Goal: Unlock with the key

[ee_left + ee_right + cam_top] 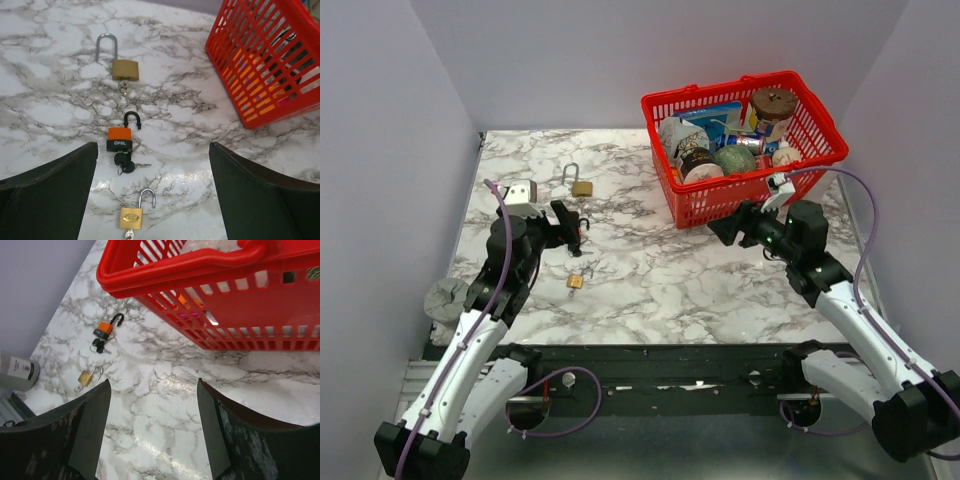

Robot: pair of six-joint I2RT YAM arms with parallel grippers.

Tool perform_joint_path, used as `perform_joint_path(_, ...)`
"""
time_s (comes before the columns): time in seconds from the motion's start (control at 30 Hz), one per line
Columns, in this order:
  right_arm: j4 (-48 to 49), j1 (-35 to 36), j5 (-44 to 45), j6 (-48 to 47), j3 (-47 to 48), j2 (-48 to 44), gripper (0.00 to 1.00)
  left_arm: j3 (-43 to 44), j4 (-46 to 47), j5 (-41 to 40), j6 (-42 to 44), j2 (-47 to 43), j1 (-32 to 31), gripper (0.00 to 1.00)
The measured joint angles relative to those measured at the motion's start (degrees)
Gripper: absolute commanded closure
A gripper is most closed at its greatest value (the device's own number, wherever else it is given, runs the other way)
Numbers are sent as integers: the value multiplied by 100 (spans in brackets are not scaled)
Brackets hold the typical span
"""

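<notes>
Your L gripper [152, 147] is spread wide, holding nothing; R gripper [153, 382] same. Lift clear w/o nudging orange Opel padlock [120, 137] or keys [125, 165].

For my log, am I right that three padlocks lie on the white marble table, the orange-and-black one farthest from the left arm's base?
Not quite: the orange-and-black padlock lies in the middle. The large brass padlock with the silver shackle is farthest, the small brass padlock nearest, as the left wrist view shows. All three lie on the white marble table.
</notes>
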Motion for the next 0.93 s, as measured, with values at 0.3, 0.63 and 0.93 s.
perform_joint_path(0.3, 85, -13, 997, -140, -352, -981, 22, -212, 321, 52, -48, -673, 24, 1)
perform_joint_path(0.63, 238, -13, 1537, -433, -621, -1558, 22, -216, 409, 55, -138, -813, 24, 1)
perform_joint_path(0.93, 343, -13, 1596, -474, -656, -1545, 22, -216, 402, 52, -170, -815, 24, 1)
